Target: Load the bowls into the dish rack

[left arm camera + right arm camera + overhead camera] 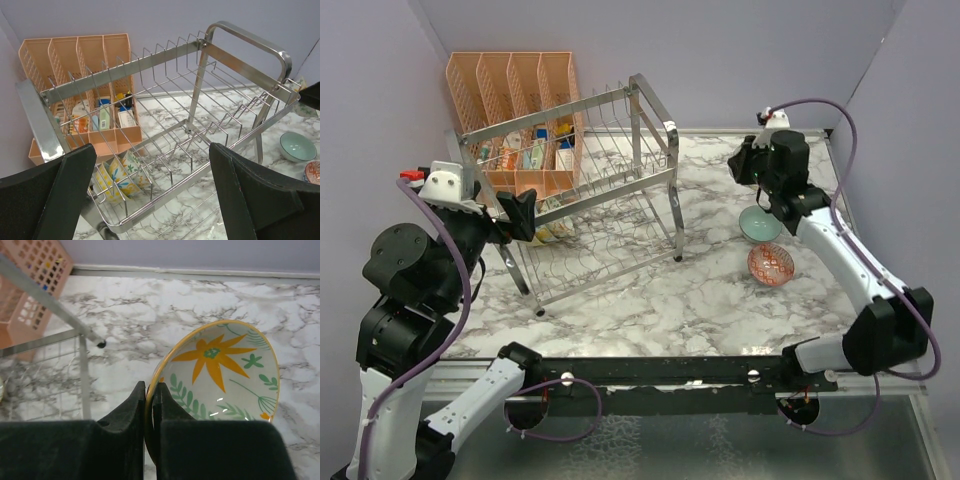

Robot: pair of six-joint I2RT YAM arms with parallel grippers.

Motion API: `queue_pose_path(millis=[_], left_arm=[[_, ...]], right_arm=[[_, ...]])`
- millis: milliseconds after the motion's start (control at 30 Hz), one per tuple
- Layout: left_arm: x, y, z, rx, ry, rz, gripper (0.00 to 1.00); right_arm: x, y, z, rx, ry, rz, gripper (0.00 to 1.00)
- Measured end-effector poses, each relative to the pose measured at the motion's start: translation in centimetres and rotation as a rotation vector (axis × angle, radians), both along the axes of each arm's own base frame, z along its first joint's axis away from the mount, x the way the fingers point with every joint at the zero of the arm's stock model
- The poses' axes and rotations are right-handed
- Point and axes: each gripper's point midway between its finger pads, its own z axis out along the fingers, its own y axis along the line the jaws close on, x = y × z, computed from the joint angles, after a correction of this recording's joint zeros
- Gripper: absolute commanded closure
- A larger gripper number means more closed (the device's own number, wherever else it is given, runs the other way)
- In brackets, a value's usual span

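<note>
Clamping its right gripper (149, 390) on a flowered bowl's (220, 370) rim, the robot faced the dish rack (675, 190) well to the left.

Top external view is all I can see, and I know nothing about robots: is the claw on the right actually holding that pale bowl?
Observer: It seems so. Its wrist view shows the right gripper shut on the rim of the orange-flower bowl. The painted inside is turned away from you.
Operator: Are any bowls in the wire rack?
Observer: Yes. The left wrist view shows at least two blue-and-yellow bowls standing on edge in the lower tier of the dish rack.
Operator: Is the other claw holding something?
Observer: No. The left gripper is wide open, with nothing between its fingers.
</note>
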Motion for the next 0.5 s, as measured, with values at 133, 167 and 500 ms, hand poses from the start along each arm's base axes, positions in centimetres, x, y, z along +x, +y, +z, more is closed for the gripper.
queue_pose_path(millis=[133, 167, 500], left_arm=[[0.0, -0.1, 0.0, -0.007, 0.004, -0.001, 0.01], [0.0, -0.1, 0.0, -0.009, 0.004, -0.001, 0.01], [0.2, -0.5, -0.1, -0.047, 0.020, -0.013, 0.01]], right_arm=[[-4.2, 0.5, 0.7, 0.069, 0.003, 0.066, 0.99], [-5.1, 0.5, 0.6, 0.079, 0.013, 0.074, 0.99], [-14.5, 2.0, 0.4, 0.196, 0.102, 0.265, 0.99]])
